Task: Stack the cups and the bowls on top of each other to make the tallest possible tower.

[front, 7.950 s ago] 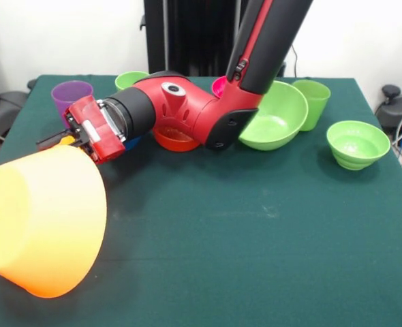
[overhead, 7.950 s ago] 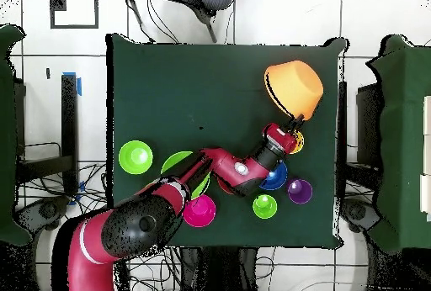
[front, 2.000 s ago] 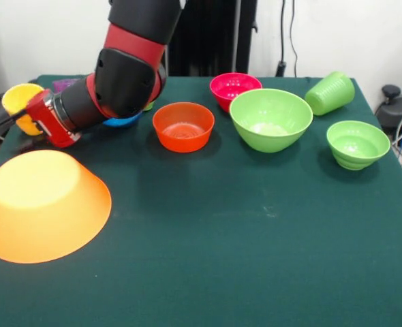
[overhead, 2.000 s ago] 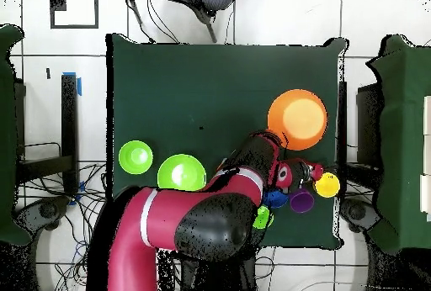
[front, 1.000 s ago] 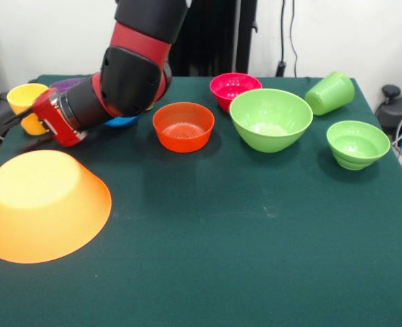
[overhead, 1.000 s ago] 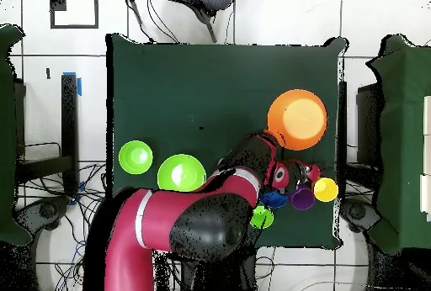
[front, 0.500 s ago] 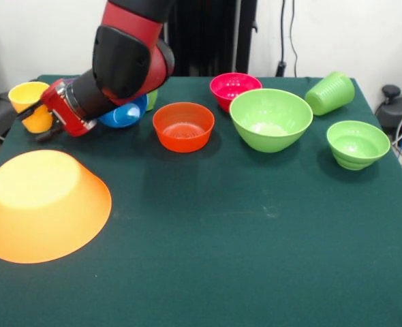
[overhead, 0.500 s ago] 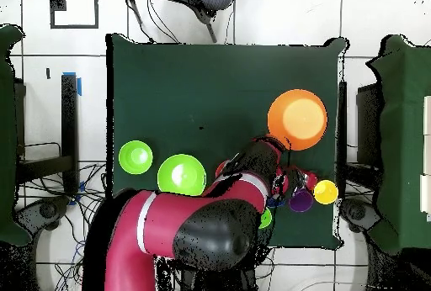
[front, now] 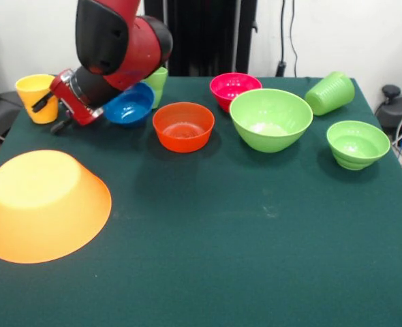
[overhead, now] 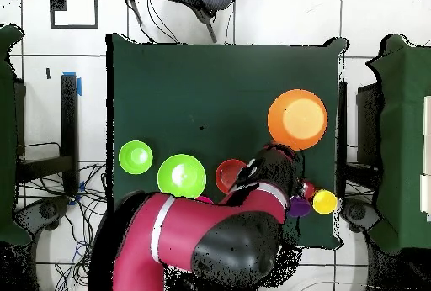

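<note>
Beside the yellow cup point(front: 38, 97), the gripper point(front: 50, 112) shows only dark tips; its fingers are spread wide apart. The arm point(overhead: 210, 237) hides the blue bowl and most of the pink bowl from overhead.

This looks like a robot lab. A big red and black robot arm point(front: 116, 41) reaches over a dark green cloth table point(front: 255, 245). Loose black wires point(overhead: 67, 220) lie on the white tiled floor point(overhead: 278, 18) by the table's edges.

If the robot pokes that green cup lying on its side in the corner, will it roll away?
Probably. The green cup lies tipped over on the table, so its round ribbed side could roll. It narrows toward one end, so it would likely curve. It looks like light plastic.
</note>
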You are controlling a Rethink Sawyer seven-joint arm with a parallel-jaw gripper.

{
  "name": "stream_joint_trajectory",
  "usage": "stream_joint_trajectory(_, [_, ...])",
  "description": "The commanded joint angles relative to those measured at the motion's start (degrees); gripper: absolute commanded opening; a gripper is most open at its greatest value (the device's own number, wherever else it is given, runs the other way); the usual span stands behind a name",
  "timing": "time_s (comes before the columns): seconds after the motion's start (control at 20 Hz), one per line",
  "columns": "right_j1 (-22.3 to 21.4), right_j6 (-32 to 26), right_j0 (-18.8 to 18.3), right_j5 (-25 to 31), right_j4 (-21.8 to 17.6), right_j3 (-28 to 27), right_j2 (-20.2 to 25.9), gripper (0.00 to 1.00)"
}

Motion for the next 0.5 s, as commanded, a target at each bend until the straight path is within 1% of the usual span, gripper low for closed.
stream_joint_trajectory(0.05, [-4.5, -13.6, -1.9, -8.6, 3.9, 7.5, 12.4, 1.0])
stream_joint_trajectory(0.3, [-8.7, -16.6, -4.0, -8.3, 4.5, 10.6, 14.3, 1.0])
stream_joint_trajectory(0.5, [-11.3, -17.3, -4.6, -8.1, 4.4, 12.7, 15.3, 1.0])
